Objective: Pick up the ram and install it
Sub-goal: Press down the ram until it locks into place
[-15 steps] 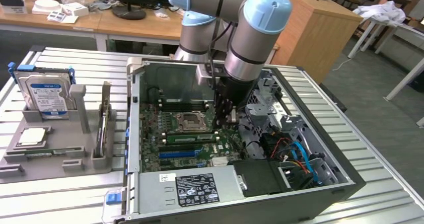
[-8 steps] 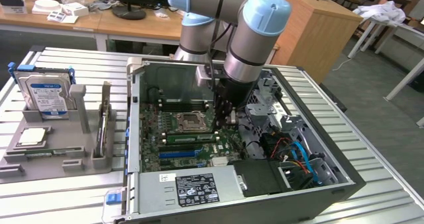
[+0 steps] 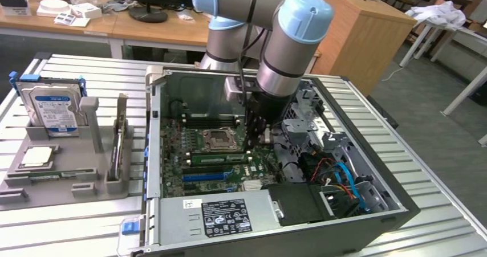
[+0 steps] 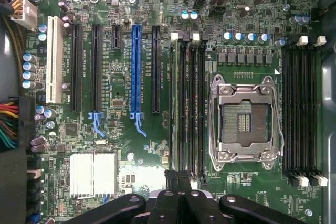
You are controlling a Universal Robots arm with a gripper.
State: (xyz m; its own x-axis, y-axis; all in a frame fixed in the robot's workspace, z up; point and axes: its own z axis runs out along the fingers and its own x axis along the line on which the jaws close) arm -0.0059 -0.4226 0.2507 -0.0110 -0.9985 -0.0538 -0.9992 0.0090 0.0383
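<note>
Looking down, we found the end effector clenched at one end of the ram. That stick's length ran along the memory slots.

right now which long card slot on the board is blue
The blue slot between the short black slot and a long black one; the rest are black or white.

Oblique overview; wrist close above motherboard

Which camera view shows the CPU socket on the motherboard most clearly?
The wrist view. It looks straight down on the CPU socket, so its metal frame and the contact field are plain. The exterior view shows the socket from farther off and at a slant, inside the computer case.
</note>
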